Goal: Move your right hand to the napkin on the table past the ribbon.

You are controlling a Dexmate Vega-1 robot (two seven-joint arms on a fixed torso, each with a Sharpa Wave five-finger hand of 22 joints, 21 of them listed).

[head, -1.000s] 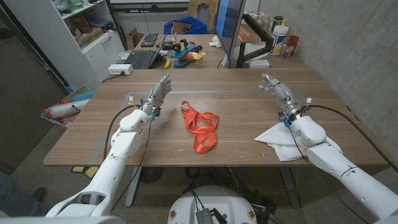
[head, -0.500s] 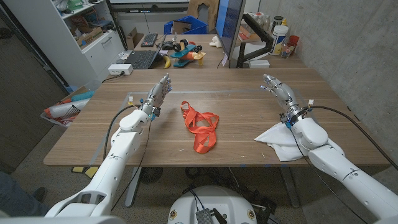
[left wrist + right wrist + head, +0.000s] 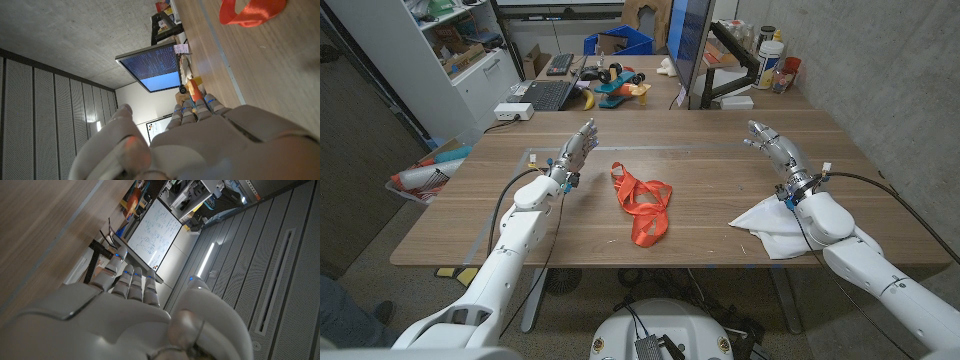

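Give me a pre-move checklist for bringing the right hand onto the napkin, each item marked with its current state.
1. Right hand holds nothing, fingers apart: ok.
2. Napkin lies on the table, in plain head view: ok.
3. Right hand on the napkin: not ok; it hovers farther back on the table while the forearm crosses the napkin's edge.
4. Ribbon lies well to the side of the napkin, out of the path: ok.
5. Left hand holds nothing and stays on the ribbon's other side: ok.
6. Height of the right hand above the table: cannot tell.

White smooth arms, black cables, grey robot hand [image 3: 772, 147]
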